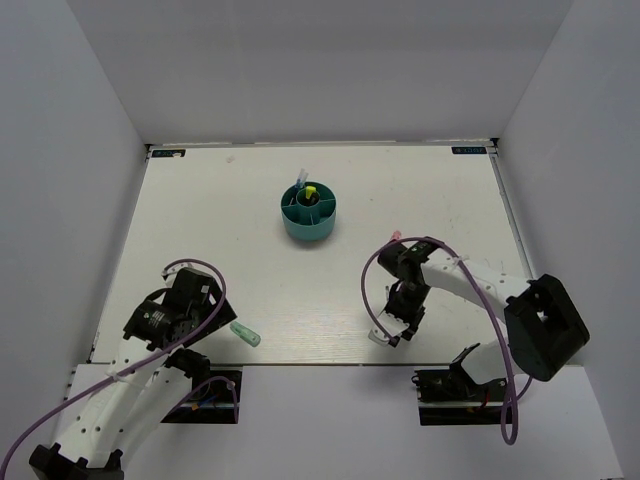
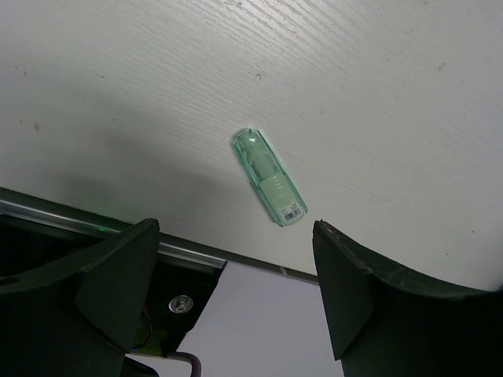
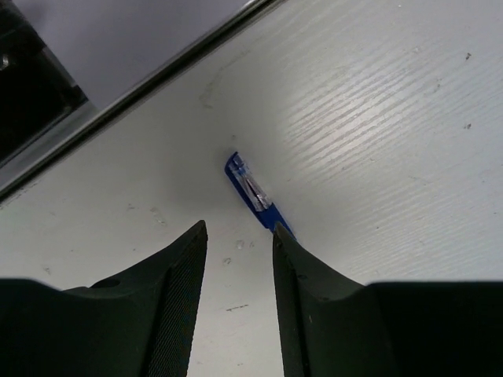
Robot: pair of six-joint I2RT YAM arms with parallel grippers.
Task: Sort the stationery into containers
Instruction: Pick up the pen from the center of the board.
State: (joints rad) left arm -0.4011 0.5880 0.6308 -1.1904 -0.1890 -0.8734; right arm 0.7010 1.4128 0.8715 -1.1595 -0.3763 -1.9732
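- Black links of the left arm are seen folded low over the near left corner of the white tabletop point(image 1: 250, 200), with the wrist turned toward the near edge and a purple cable looped above it.
- The left gripper point(image 2: 234, 228) is held just above the tabletop's front edge. Its fingers are spread wide apart, and nothing is held between them.
- A mint-green marker point(image 2: 268, 177) is seen lying flat on the tabletop just ahead of that gap. It is angled across the gap and touched by neither finger.
- A round teal organizer point(image 1: 308, 225) stands upright at the middle of the tabletop, toward the far side and well apart from both arms. A yellow-capped marker point(image 1: 311, 190) and a thin blue pen point(image 1: 301, 180) are seen standing in its far compartments.
- A small pink highlighter point(image 1: 397, 236) lies on the tabletop just beyond the right arm and is partly hidden by it.
- The right arm is bent at the elbow and reaches back toward the near edge, with the wrist pointed steeply down.
- The right gripper point(image 3: 237, 232) is held close over the tabletop. Its fingers are partly apart, and the gap between them is bare.
- A second thin blue pen point(image 3: 253, 192) lies flat just ahead of the fingertips. Its near end is hidden behind one tip, so contact cannot be told.
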